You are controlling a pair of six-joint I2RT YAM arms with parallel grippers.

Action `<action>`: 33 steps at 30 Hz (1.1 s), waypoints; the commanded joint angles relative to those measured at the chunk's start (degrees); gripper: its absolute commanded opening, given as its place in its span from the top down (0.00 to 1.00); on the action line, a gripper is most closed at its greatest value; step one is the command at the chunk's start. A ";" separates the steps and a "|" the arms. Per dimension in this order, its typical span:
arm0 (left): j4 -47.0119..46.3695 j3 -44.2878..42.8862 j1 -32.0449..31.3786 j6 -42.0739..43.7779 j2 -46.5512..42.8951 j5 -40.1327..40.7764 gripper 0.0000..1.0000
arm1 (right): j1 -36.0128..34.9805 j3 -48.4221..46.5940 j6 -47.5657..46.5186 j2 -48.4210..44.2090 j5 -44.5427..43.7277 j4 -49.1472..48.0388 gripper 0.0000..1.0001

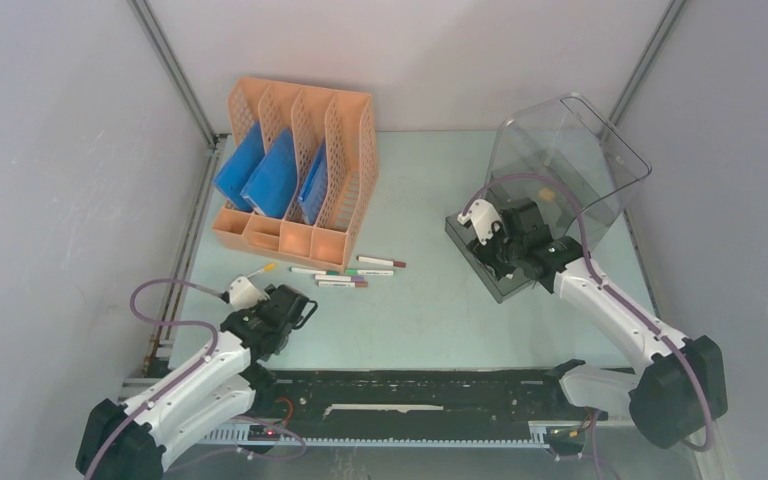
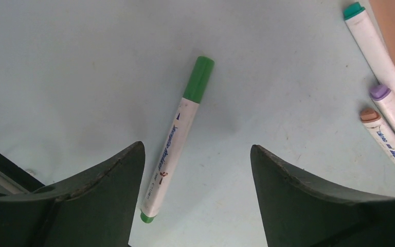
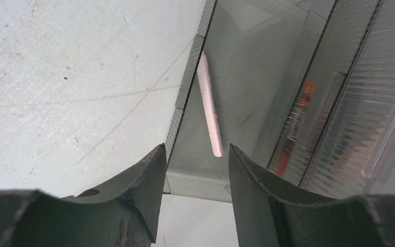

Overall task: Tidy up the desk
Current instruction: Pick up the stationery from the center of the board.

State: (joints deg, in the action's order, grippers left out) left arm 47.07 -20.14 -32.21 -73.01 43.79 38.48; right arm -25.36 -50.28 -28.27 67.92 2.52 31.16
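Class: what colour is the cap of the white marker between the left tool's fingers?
Green cap; left wrist view.

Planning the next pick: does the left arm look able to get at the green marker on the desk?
Probably yes: the green marker lies uncovered on the desk, inside the span of the open left hand, nothing blocking it.

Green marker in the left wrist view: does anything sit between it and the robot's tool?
Nothing visible does. The green marker lies bare on the desk, in the gap of the open left tool; the other markers lie off to one side.
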 commanded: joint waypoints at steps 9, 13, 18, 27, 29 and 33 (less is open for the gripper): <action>-6.64 1.12 2.67 4.46 0.60 -4.79 0.38 | 0.40 -0.69 -0.57 -3.33 0.38 -0.13 0.44; -10.11 2.08 2.70 5.59 2.43 -7.45 0.44 | 0.65 -0.71 -0.56 -3.74 0.63 -0.18 0.44; -11.69 1.73 2.75 7.15 5.29 -8.93 0.51 | 0.84 -0.67 -0.54 -4.26 0.91 -0.17 0.44; -12.52 -0.58 2.76 9.83 10.43 -9.91 0.61 | 1.07 -0.68 -0.25 -5.75 1.13 -0.40 0.43; -12.53 -1.21 2.74 9.99 12.38 -10.51 0.60 | 1.18 -0.69 -0.29 -6.02 1.24 -0.41 0.43; -11.28 -3.27 2.74 10.61 15.89 -11.53 0.58 | 1.28 -0.69 -0.20 -6.43 1.42 -0.49 0.43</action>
State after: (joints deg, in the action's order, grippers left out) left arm 34.35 -22.26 -29.80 -63.68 56.38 32.01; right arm -24.38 -50.28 -28.23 63.09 3.40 31.14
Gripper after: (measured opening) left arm 0.413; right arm 0.568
